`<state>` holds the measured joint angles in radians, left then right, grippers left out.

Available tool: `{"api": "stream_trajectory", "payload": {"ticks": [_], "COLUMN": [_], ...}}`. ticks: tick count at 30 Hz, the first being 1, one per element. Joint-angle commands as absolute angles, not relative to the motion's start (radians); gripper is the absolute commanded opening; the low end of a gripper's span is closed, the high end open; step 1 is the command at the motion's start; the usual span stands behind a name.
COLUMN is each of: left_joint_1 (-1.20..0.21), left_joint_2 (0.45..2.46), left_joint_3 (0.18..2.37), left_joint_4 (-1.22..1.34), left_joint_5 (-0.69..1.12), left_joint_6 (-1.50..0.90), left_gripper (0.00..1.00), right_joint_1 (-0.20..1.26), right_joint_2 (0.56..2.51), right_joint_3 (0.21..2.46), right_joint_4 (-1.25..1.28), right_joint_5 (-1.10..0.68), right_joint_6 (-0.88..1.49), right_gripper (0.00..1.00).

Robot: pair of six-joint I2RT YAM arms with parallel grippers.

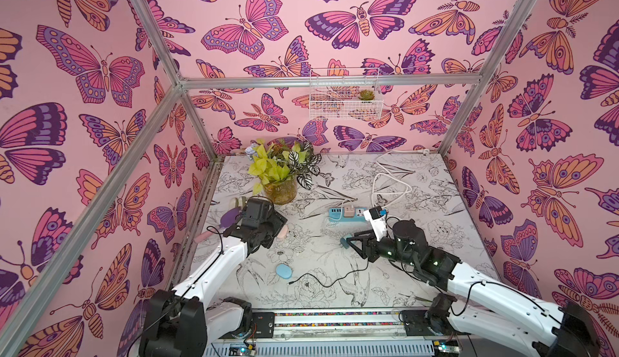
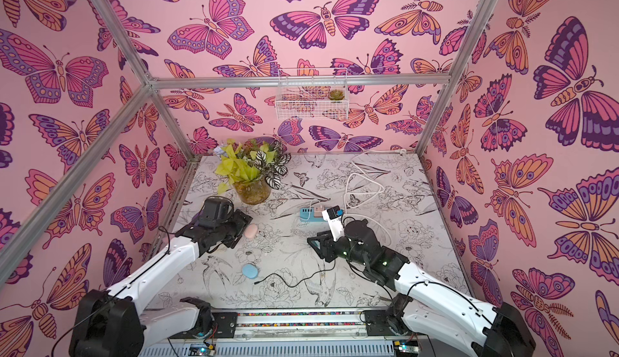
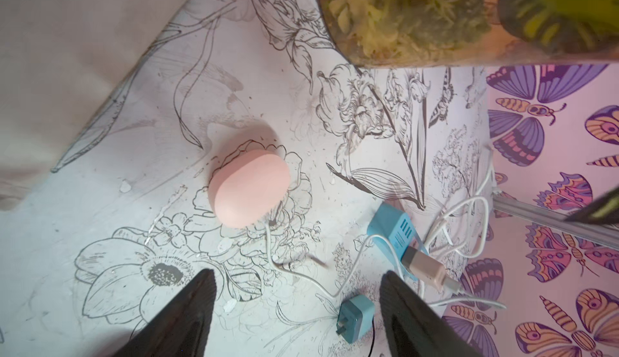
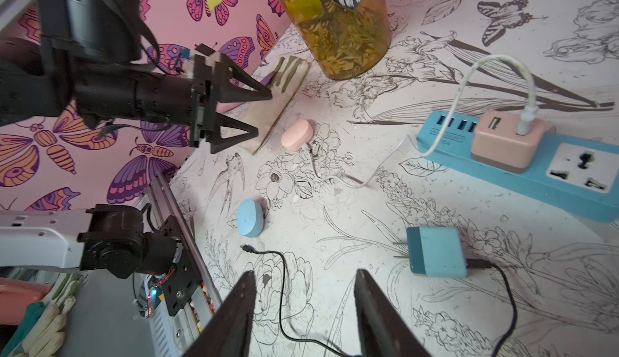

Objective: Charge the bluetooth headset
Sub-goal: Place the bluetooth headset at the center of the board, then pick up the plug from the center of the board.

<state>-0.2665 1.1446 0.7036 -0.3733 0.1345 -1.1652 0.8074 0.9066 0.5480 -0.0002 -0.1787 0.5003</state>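
- In both top views the blue power strip lies mid-desk. Bare desk opens on the strip's near side, and the aluminium frame rims the edge far to its left.
- Left of the strip, the left jaws hang by the pink headset case. The right jaws sit just in front of the strip.
- Left wrist view: the left jaws stand apart with nothing between them. The pink case rests on open desk, and a white cable runs from it to the pink adapter in the strip.
- Right wrist view: the right jaws stand apart, empty. A blue charger lies unplugged just short of the strip.
- The charger's black cable ends loose near the blue headset case, well apart from the strip.
- The desk is white with black line-drawn flowers and birds, and it is scuffed. Pink butterfly walls enclose it, and a wire basket hangs on the back wall above the strip.
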Motion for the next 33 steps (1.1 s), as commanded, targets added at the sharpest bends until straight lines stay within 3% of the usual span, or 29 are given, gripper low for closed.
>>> {"api": "stream_trajectory", "payload": {"ticks": [1, 8, 18, 33], "left_joint_1": [-0.293, -0.48, -0.739, -0.859], "left_joint_2": [1.102, 1.101, 1.395, 1.856], "left_joint_3": [0.686, 0.764, 1.012, 1.363], "left_joint_4": [-0.434, -0.455, -0.484, -0.524], "left_joint_5": [0.173, 0.133, 0.096, 0.118], "left_joint_6": [-1.111, -0.99, -0.806, -0.607], "left_gripper": [0.77, 0.75, 0.77, 0.79], "right_joint_1": [0.808, 0.714, 0.514, 0.391], "right_joint_2": [0.896, 0.883, 0.823, 0.684], "right_joint_3": [0.595, 0.609, 0.553, 0.451], "right_joint_4": [-0.1, -0.202, -0.302, -0.328], "right_joint_5": [-0.103, -0.114, -0.204, -0.266], "right_joint_6": [0.508, 0.589, 0.683, 0.708], "right_gripper": [0.52, 0.59, 0.6, 0.6]}}
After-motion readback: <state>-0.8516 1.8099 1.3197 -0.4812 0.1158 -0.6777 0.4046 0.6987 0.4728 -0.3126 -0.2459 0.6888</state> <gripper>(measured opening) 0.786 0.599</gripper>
